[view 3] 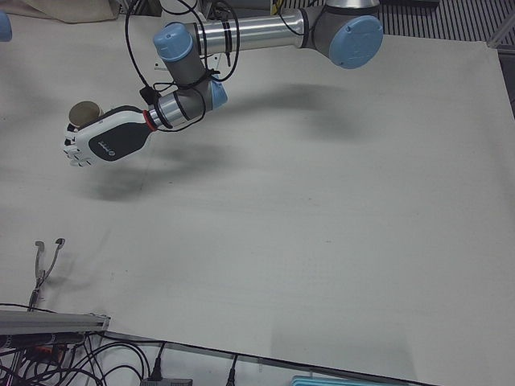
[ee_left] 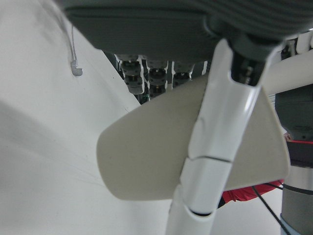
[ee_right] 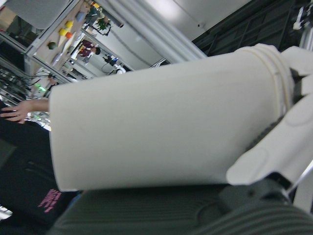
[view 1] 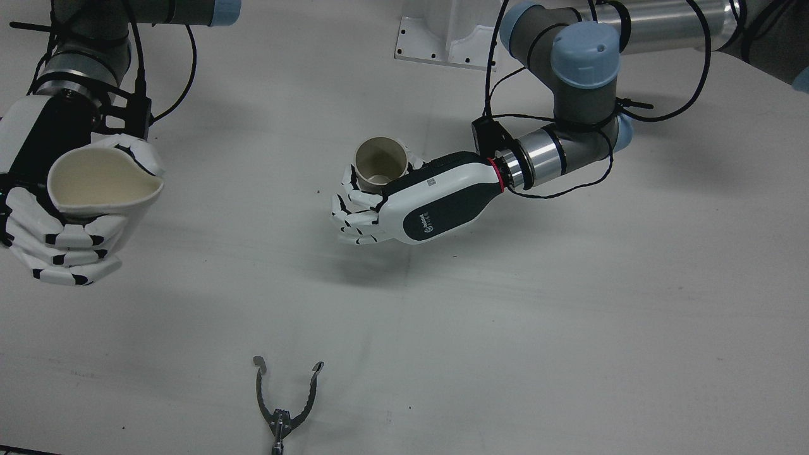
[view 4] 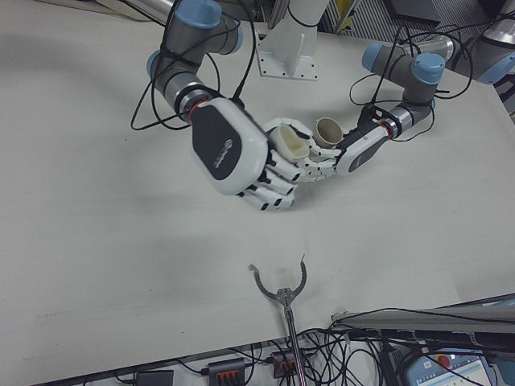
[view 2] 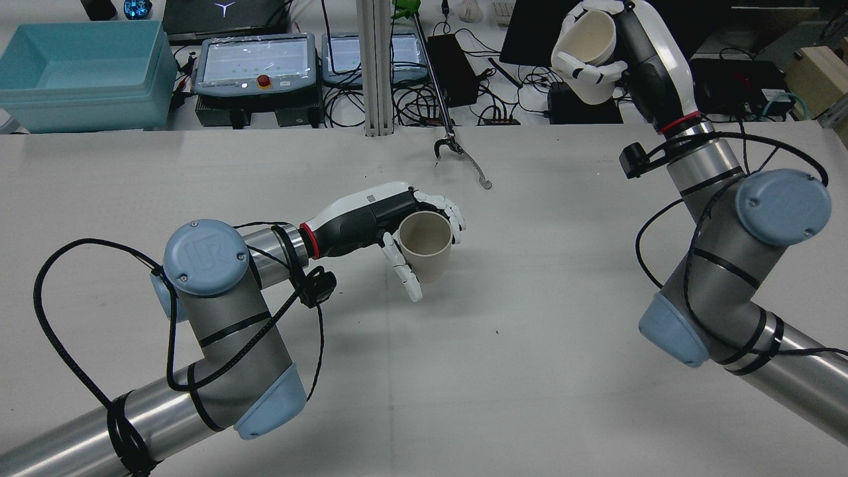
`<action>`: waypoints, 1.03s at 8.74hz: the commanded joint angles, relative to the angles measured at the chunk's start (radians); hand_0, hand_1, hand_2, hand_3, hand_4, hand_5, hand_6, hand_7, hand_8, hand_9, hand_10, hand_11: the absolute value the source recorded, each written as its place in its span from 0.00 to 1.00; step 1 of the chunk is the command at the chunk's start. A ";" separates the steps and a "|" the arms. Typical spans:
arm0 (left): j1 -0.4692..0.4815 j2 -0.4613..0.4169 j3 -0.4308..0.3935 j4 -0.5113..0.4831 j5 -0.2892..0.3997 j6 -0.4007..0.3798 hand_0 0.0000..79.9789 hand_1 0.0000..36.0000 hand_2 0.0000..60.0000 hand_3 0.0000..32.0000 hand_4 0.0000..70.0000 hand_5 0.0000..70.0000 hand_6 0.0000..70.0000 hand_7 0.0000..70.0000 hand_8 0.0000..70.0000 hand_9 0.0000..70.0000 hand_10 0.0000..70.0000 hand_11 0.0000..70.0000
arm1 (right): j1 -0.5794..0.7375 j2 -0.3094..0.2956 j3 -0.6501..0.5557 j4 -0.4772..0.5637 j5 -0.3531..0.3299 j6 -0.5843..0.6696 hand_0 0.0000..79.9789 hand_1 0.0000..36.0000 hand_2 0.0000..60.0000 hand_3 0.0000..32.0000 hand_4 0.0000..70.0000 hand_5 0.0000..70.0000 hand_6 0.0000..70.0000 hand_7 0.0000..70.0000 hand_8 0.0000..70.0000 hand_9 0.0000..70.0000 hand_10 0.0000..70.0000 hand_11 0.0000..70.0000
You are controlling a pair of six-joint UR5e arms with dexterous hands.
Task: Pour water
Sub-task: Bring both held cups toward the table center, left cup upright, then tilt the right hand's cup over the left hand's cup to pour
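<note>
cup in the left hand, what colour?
Plain beige cup, no pattern; rear view shows it best.

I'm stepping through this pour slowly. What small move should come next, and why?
Probably carry the right hand with its pitcher toward the cup in the left hand: both are held upright, but far apart.

The cup is coloured a plain matte beige, inside and out. The jug is finished in a paler cream. The left hand is cased in white with a black back panel and black-jointed fingers; the right hand is marked alike. The table is covered in dull off-white. The tongs are made of bare grey metal.
</note>
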 commanded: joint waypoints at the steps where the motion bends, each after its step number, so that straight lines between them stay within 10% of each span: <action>1: 0.004 -0.018 0.002 0.006 0.001 0.002 1.00 0.78 0.00 0.00 0.75 0.54 0.28 0.60 0.23 0.37 0.12 0.21 | -0.010 0.078 0.224 -0.106 -0.107 -0.289 0.60 0.77 1.00 0.00 1.00 1.00 1.00 1.00 0.55 0.72 0.56 0.80; 5: -0.003 -0.027 0.000 0.008 0.015 0.002 1.00 0.77 0.00 0.00 0.73 0.54 0.28 0.59 0.23 0.37 0.12 0.21 | -0.087 0.051 0.314 -0.339 -0.334 -0.439 0.61 0.93 1.00 0.00 1.00 1.00 1.00 1.00 0.58 0.76 0.59 0.83; 9: -0.005 -0.042 0.002 0.009 0.015 0.002 1.00 0.78 0.00 0.00 0.75 0.54 0.28 0.60 0.23 0.37 0.12 0.21 | -0.150 0.043 0.291 -0.427 -0.360 -0.461 0.61 1.00 1.00 0.00 1.00 1.00 1.00 1.00 0.60 0.79 0.60 0.86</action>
